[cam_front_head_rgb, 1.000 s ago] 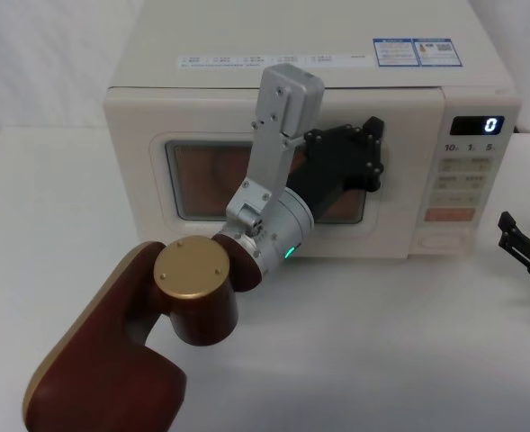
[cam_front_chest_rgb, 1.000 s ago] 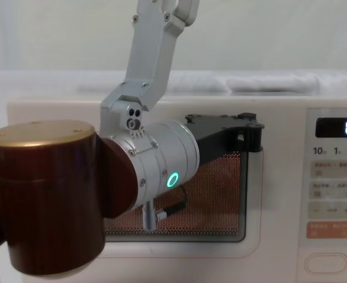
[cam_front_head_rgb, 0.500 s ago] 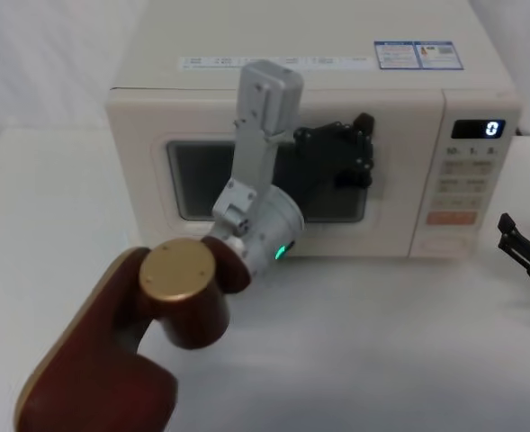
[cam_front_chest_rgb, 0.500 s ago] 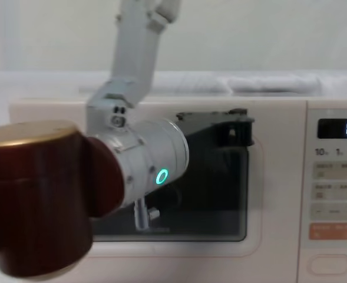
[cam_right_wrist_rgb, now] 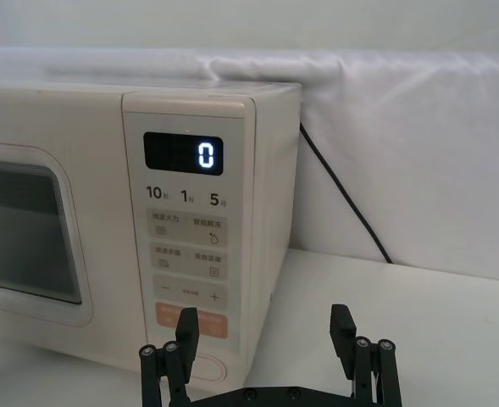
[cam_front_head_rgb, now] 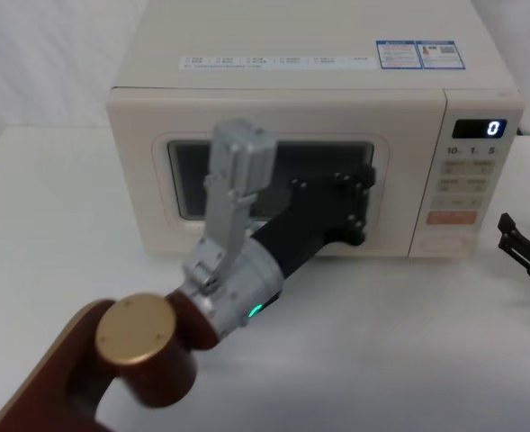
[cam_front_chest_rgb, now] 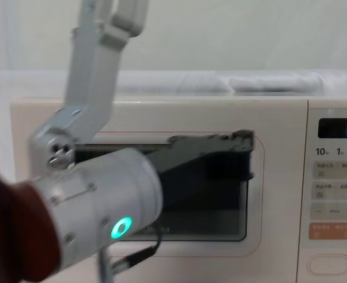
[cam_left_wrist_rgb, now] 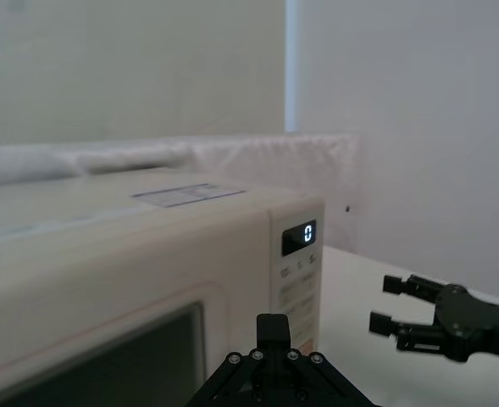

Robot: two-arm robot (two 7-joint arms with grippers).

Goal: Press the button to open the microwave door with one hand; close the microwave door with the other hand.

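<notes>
One microwave door (cam_front_head_rgb: 273, 184) sits shut, centre frame. Left gripper (cam_front_head_rgb: 354, 202) hovers before its window, fingers' state cannot be told. Right gripper (cam_right_wrist_rgb: 266, 339), fingers apart, waits near the button (cam_right_wrist_rgb: 205, 366) at lower right.

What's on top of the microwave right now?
On the microwave's top lie only flat printed labels: a long white strip and a blue-headed sticker. Nothing stands on it. The back edge lies beyond the head view.
</notes>
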